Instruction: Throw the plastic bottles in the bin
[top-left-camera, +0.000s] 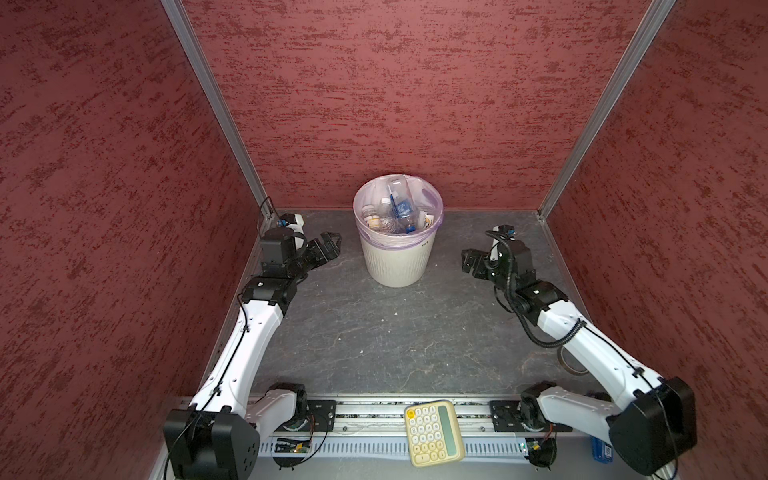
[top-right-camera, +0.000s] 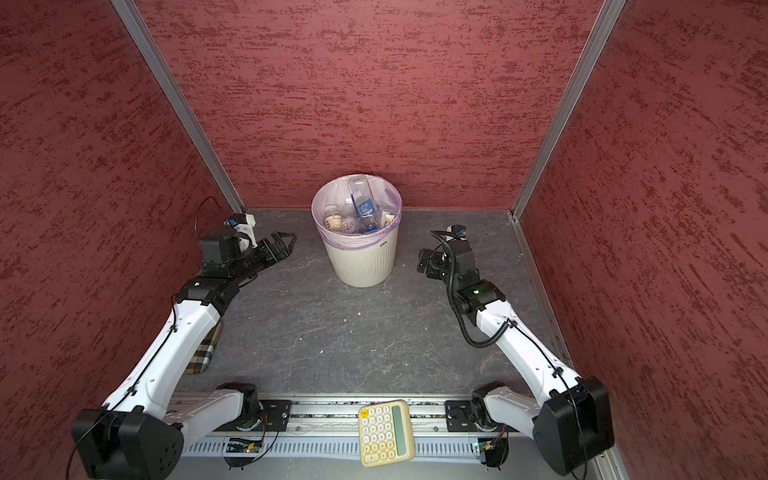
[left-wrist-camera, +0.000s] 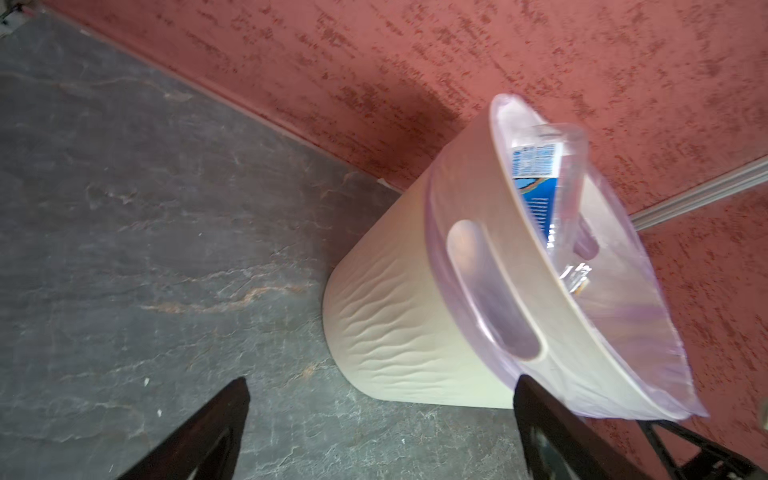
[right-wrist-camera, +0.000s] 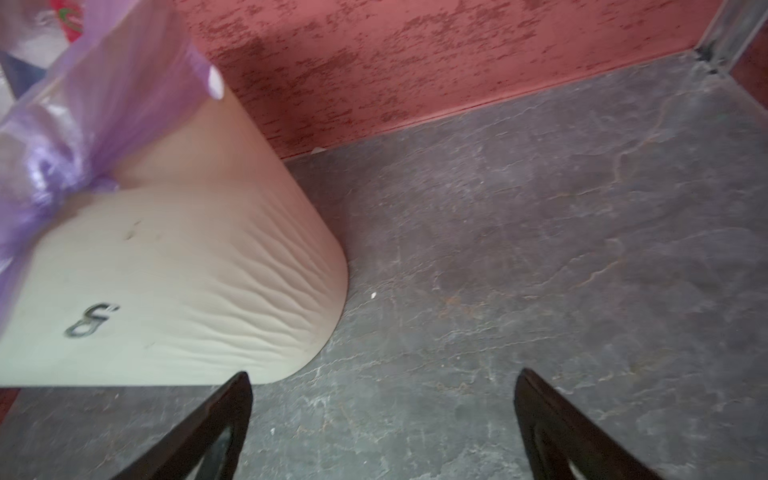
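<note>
left gripper (top-left-camera: 330, 246): jaws wide apart, holding nothing | right gripper (top-left-camera: 467, 262): jaws wide apart, holding nothing | bin (top-left-camera: 397, 264): stands upright between the two grippers, touching neither | plastic bottles (top-left-camera: 400, 208): piled inside the bin, a blue-labelled one on top

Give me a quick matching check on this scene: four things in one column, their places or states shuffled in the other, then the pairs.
1 plastic bottles
2 bin
3 calculator
4 left tool

A lying on the front rail
B open and empty, beside the bin
C upright near the back wall
D inside the bin

Pairs: 1-D, 2-C, 3-A, 4-B
</note>
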